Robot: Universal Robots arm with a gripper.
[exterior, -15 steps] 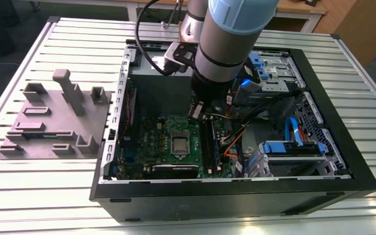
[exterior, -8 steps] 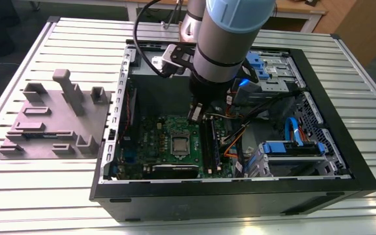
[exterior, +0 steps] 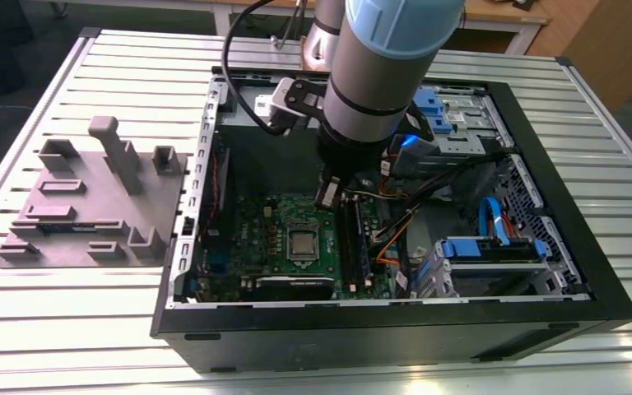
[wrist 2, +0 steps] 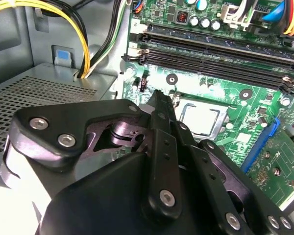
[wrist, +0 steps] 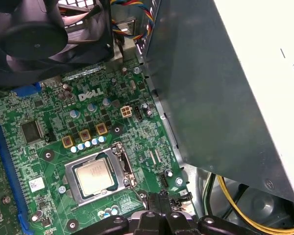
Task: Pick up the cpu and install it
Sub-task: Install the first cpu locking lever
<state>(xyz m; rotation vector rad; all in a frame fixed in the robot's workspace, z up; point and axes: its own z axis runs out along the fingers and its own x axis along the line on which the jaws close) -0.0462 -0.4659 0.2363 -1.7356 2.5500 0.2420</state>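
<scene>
Already the cpu (wrist: 95, 177) is seated in the motherboard (wrist: 137, 142) socket; the pincer (wrist: 161, 199) is held above, seemingly clenched and empty.

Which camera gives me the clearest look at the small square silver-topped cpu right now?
The first wrist view: the small square silver-topped cpu lies fully visible in its socket on the green motherboard. In the second wrist view the black end effector linkage covers part of it. The exterior view shows it far off.
</scene>
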